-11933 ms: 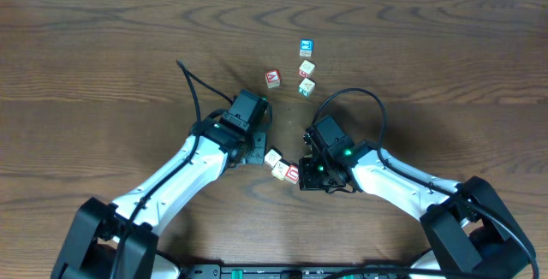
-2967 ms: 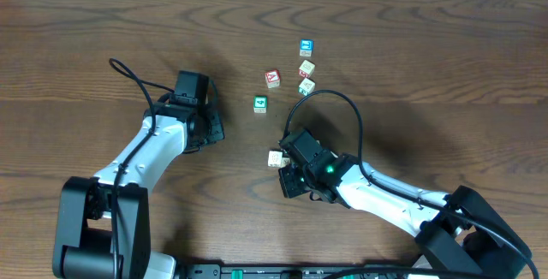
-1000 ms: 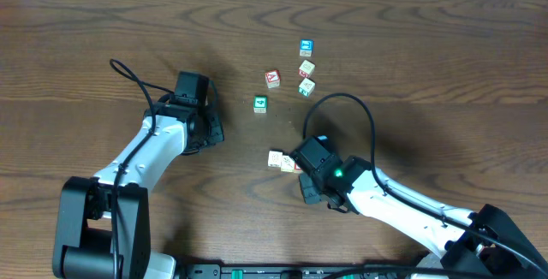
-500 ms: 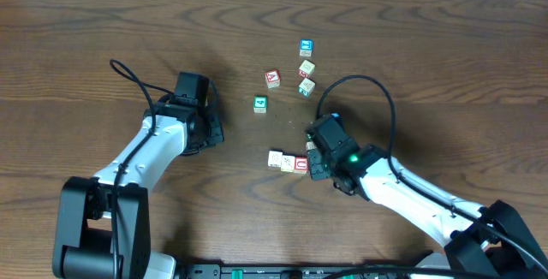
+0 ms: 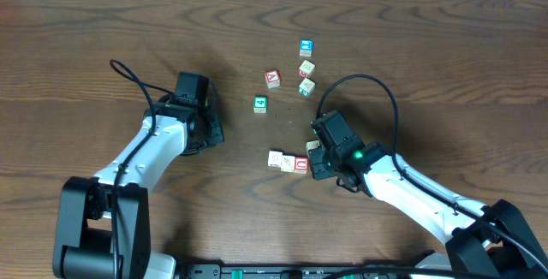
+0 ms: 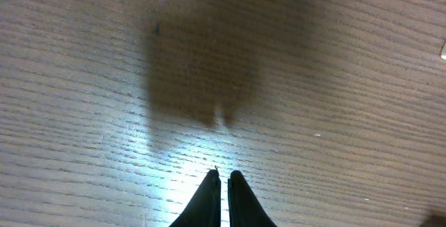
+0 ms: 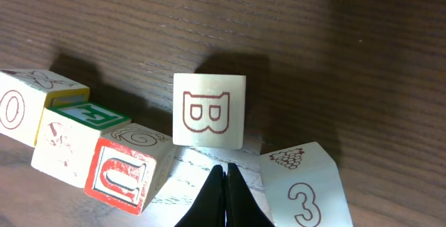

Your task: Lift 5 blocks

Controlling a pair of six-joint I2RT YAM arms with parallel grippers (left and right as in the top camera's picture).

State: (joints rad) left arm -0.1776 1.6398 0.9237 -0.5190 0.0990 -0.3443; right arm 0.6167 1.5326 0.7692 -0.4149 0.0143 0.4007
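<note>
- Now the five blocks (image 5: 288, 163) sit close together on the table (image 5: 86, 39), near the middle, closer to the robot's edge.
- The right gripper (image 7: 224, 175) is closed tight and holds nothing. Its tips are just beside the "B" block (image 7: 209, 110).
- The left gripper (image 6: 221, 178) is closed too and holds nothing, over bare wood toward the left edge.

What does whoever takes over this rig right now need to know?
Left gripper: shut, empty, over bare table.
Right gripper: shut, holding nothing, tips down between the B block and the 3 block.
O block, F block and U block sit in a row beside them.
Done: all five lie close together.
Left: none lifted, all on the table.
</note>
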